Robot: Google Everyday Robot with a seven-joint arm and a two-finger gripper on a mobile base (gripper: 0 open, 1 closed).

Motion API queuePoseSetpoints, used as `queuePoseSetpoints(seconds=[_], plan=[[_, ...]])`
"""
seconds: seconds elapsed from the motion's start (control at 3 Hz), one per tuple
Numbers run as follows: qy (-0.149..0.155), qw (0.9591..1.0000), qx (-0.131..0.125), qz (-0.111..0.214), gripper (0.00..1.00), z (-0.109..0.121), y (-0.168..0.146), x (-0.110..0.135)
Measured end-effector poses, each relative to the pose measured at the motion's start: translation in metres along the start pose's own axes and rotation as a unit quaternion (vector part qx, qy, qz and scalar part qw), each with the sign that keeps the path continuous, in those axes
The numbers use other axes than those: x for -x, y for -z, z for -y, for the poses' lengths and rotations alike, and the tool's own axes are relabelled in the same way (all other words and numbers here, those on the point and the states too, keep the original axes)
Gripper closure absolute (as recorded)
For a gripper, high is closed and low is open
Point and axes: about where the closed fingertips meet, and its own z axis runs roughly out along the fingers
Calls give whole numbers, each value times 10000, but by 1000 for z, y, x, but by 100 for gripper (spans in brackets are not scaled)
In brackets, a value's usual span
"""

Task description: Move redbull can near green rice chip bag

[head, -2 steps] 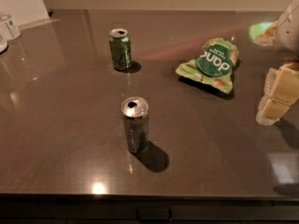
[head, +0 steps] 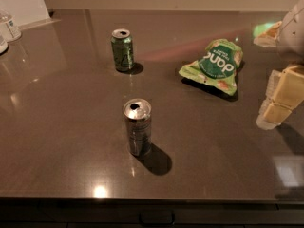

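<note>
The redbull can (head: 137, 127) is slim and silver-grey with a shiny top. It stands upright on the dark table near the front middle. The green rice chip bag (head: 213, 66) lies flat at the back right, light green with a dark green round logo. My gripper (head: 278, 99) is at the right edge of the view, cream-coloured, hanging over the table to the right of the bag and far right of the redbull can. It holds nothing that I can see.
A shorter green can (head: 122, 49) stands at the back left of centre. Clear bottles (head: 9, 27) stand at the far left edge by a white panel. The table's front edge (head: 142, 198) runs along the bottom.
The gripper has shifted slightly. The cans and the bag have not moved.
</note>
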Motion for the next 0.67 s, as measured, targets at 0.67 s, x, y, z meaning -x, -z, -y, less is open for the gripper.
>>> queuePoseSetpoints(seconds=[0.67], plan=[[494, 9900, 24, 1318, 0, -42, -10, 75]])
